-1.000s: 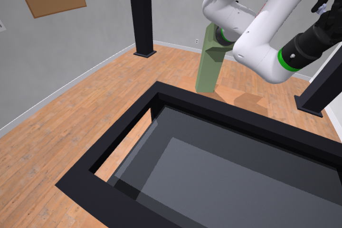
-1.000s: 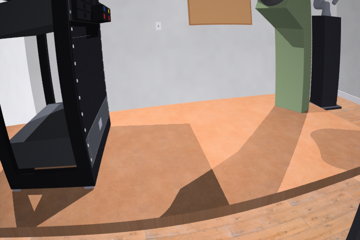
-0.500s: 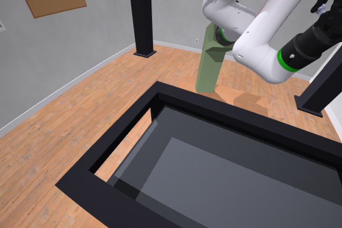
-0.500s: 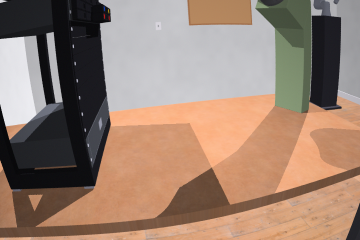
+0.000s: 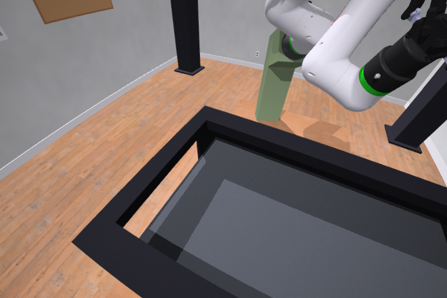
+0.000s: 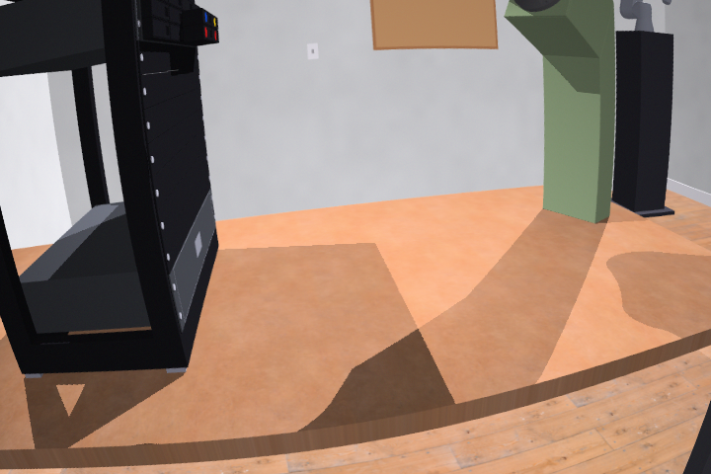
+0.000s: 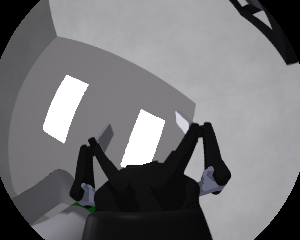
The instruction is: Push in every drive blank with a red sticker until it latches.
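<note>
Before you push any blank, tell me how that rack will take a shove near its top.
The rack looks tall on small feet, and the stickered blanks sit near its top, so a hard push probably tips or slides it. The heavy-looking unit at the bottom may steady it.

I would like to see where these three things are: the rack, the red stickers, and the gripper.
rack (image 6: 126, 167), exterior view, on its front corner post.
red stickers (image 6: 205, 35), exterior view, on the left red one at the rack's top.
gripper (image 7: 150, 190), wrist view, midway between its open fingertips.
</note>
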Robot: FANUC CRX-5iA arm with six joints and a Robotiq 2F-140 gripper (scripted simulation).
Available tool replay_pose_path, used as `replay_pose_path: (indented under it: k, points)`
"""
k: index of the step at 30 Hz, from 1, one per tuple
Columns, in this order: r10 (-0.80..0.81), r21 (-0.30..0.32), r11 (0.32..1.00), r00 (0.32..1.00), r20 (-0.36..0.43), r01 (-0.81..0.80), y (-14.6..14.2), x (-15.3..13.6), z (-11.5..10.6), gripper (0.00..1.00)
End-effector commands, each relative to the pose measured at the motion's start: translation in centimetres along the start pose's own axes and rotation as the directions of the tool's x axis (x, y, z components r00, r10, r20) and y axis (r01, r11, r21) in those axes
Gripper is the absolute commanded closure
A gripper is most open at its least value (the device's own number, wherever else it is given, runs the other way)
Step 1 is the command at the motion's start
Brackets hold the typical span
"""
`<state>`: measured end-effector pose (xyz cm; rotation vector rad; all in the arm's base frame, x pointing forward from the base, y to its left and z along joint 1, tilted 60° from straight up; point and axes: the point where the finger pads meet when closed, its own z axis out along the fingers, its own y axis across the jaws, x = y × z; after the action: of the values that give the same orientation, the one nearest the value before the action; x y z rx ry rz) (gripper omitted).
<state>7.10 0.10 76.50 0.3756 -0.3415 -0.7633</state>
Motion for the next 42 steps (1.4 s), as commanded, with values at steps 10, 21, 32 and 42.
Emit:
replay_pose_path:
  k: [10,21,32,42]
  points:
    - [-0.020,0.007,1.000,0.999,-0.045,0.021,-0.3,3.3,-0.3,0.00]
    - [-0.067,0.036,0.997,0.988,-0.139,0.073,-1.3,7.6,0.0,0.00]
    - [-0.124,0.094,0.983,0.951,-0.282,0.156,-3.9,14.3,0.0,0.00]
    - [-0.153,0.147,0.962,0.897,-0.414,0.232,-7.1,20.2,-0.9,0.00]
